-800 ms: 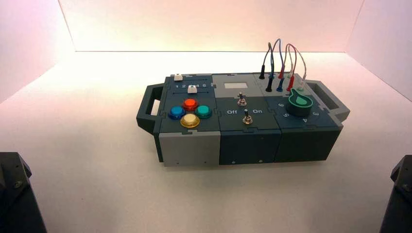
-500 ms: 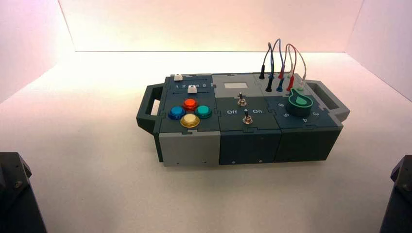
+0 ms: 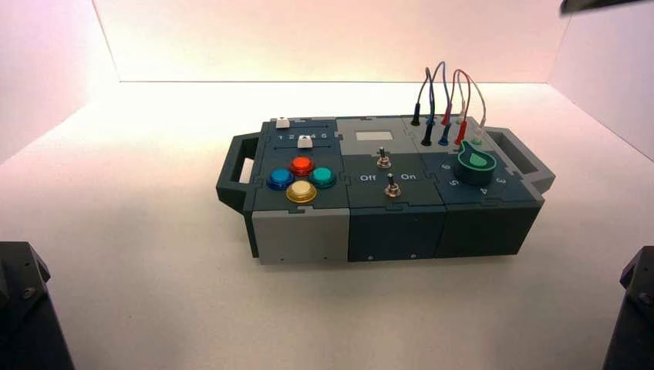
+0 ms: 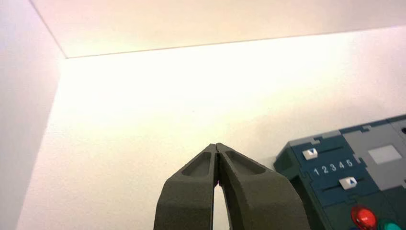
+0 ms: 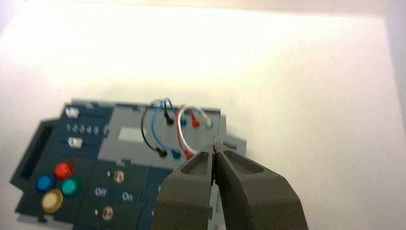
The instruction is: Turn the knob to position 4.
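Observation:
The teal-green knob (image 3: 476,164) sits on the right end of the box (image 3: 385,231), just in front of the wire plugs. The white numeral 4 (image 3: 483,190) is printed on the dial arc in front of the knob. My right gripper (image 5: 215,146) is shut and empty, held high over the box's right end. Its fingers hide the knob and the dial in the right wrist view. My left gripper (image 4: 217,145) is shut and empty, parked to the left of the box.
Looped wires (image 3: 447,100) plug in behind the knob. Two metal toggles (image 3: 388,173) marked Off and On stand mid-box. Several coloured buttons (image 3: 301,179) and two white sliders (image 3: 305,142) are on the left part. A dark sliver (image 3: 605,5) shows at the high view's top right edge.
A dark sliver has come into the top right edge of the high view. The box, the knob and the arm bases have not moved.

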`<state>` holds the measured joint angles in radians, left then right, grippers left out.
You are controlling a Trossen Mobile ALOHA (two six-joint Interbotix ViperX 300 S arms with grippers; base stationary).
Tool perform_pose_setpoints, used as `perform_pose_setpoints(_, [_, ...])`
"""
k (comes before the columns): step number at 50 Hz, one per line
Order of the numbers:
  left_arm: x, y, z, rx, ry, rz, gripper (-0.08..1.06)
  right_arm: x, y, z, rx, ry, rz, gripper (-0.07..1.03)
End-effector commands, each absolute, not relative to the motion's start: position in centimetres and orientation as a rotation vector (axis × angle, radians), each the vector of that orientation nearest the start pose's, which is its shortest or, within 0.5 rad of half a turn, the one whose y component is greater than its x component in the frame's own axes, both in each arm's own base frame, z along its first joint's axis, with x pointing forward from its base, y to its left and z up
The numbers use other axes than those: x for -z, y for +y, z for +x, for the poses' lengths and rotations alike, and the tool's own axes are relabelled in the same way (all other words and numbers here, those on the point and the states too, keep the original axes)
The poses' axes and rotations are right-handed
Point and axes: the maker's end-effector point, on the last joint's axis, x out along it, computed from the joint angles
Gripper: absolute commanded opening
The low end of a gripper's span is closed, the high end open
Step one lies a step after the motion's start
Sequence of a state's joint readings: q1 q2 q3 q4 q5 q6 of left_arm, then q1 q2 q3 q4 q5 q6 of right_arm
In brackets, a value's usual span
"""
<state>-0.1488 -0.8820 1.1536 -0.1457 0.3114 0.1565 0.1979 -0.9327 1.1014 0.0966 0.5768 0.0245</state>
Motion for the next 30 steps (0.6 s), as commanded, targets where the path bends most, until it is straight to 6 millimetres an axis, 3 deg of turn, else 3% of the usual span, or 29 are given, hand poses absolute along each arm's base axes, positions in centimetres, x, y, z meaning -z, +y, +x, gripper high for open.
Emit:
perform_pose_setpoints(1, [-19.7,-5.2,24.7,0.219,0.564,0.057,-0.03,-18.3,6.0,22.3,-0.215,0.800,0.054,-0.02])
perform_pose_setpoints(9, [-18.6,-5.9,24.9,0.245,0.619,0.066,-0.03,-15.8,7.8,22.6,-0.266,0.940,0.017,-0.02])
perform_pose_setpoints(18, [-17.9,-6.6,24.9,0.271,0.667,0.080,-0.03,-14.5,10.4,22.7,-0.350,1.031,-0.047,-0.02])
perform_pose_setpoints(30, [-17.6,-7.0,24.8,0.287,0.689,0.086,-0.03,-12.5,10.8,22.6,-0.348,1.148,-0.072,-0.02])
